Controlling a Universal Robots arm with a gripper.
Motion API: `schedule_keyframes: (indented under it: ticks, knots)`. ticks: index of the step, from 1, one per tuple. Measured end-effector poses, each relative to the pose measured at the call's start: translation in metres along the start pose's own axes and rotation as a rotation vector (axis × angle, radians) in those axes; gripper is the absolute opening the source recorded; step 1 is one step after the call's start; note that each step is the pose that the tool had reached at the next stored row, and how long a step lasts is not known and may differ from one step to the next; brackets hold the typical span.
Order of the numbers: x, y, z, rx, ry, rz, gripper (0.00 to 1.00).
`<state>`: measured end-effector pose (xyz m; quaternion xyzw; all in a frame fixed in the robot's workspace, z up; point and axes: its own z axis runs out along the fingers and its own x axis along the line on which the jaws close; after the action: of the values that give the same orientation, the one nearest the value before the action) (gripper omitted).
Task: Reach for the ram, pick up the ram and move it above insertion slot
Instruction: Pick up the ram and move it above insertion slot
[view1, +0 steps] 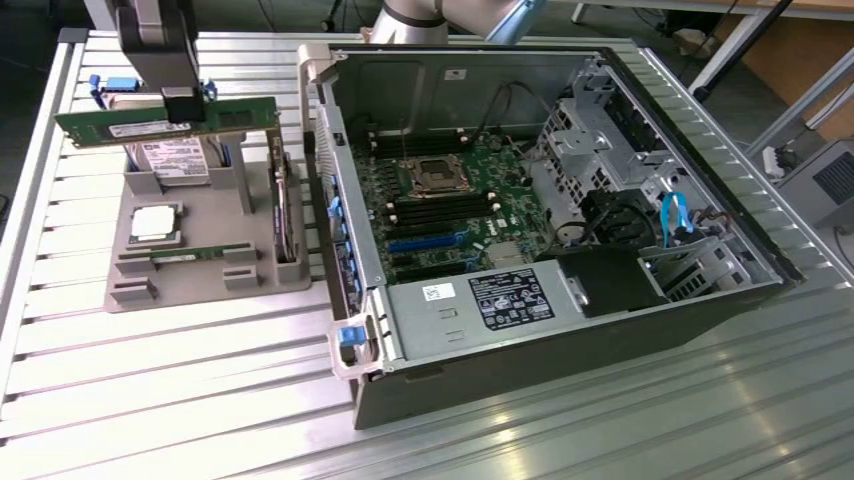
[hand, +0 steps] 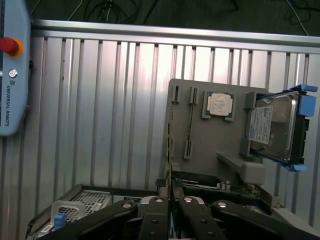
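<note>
Nearest in the exterior view is the ribbed metal surface (view1: 160, 400), bare along its near edge. On it, toward the exterior view's right, lies an open computer case (view1: 561, 240) with its side panel off; the silver power supply (view1: 487, 305) with a white label sits at the near end, and the green motherboard (view1: 447, 200) with its square processor socket lies farther in, beside black cables and a blue cable (view1: 671, 215) in the drive bay.

To the exterior view's left of the case stands a grey holder tray (view1: 200, 270). Its near part carries a second green memory strip (view1: 187, 254) standing on its long edge, then the small square silver processor (view1: 154, 222). Farther back the silver hard drive (view1: 171, 160) with blue rails leans in its cradle.

Above the far end of the tray hangs the claw (view1: 183, 98), its fingers pressed onto the ram (view1: 167, 122), pinching it near the middle of its top edge. The ram is lifted clear of the tray, long side level, just in front of the hard drive and well to the left of the motherboard slots. In the wrist view the ram (hand: 170, 150) shows edge-on between the dark fingers (hand: 152, 220), with the tray, processor and hard drive (hand: 272, 127) beyond it.
</note>
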<state>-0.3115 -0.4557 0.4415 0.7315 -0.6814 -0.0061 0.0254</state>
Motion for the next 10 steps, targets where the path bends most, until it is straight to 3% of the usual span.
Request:
schedule_keyframes:
  ticks: [10]
  knots:
    - [-0.0002,-0.0003,0.006,0.0001,0.0,0.0,0.14]
